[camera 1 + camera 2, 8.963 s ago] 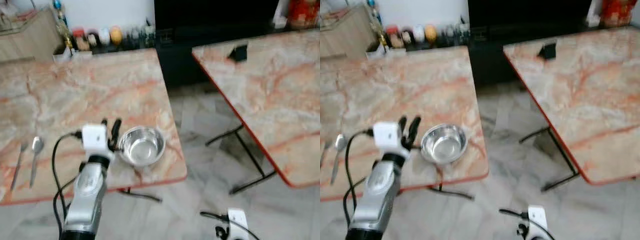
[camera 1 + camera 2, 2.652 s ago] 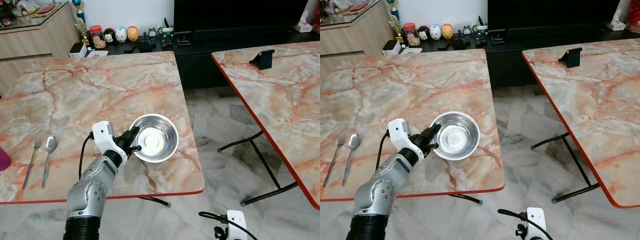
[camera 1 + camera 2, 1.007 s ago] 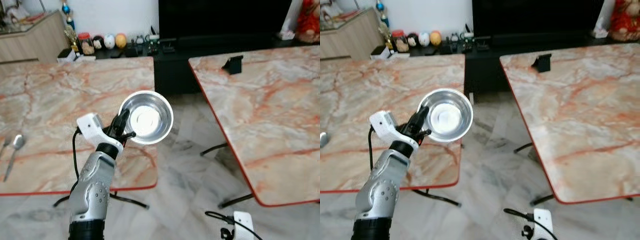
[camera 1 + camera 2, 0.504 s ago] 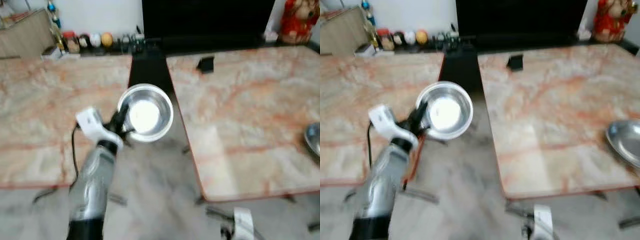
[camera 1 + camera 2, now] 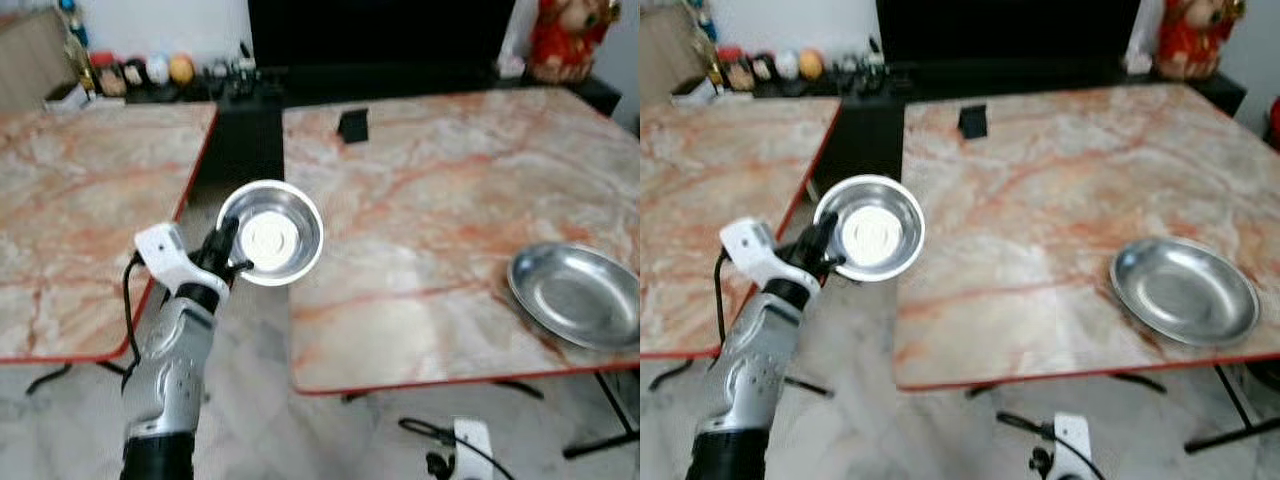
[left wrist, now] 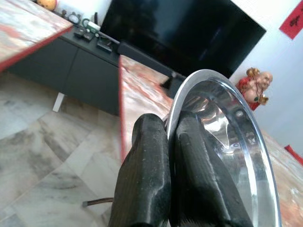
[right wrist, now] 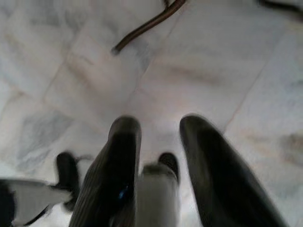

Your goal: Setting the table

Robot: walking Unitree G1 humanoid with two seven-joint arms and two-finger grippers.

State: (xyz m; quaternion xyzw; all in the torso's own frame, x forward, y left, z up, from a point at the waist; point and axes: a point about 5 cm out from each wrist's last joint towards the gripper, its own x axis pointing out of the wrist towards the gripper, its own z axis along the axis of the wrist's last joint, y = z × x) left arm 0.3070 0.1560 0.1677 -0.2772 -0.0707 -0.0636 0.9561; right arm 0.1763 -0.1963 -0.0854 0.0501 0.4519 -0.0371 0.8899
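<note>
Since the previous frames, the camera has swung right: the right-hand desk now sits centrally, and the steel bowl, formerly resting on the left desk, is lifted clear of it.

Left desk: at the left edge of the head views, marble-patterned top with red edging.

Left gripper: raised in front of the robot, over the floor gap between the two desks. Fingers are closed on the rim of the steel bowl, one inside and one outside the wall. The bowl is tilted, its open side facing the camera, and overlaps the near-left edge of the right-hand desk.

Right-hand desk: carries a small dark stand near its far edge and a steel plate flat near the middle of its near edge, well apart from the bowl.

Right gripper: hangs low over the tiled floor; fingers are parted and hold nothing.
</note>
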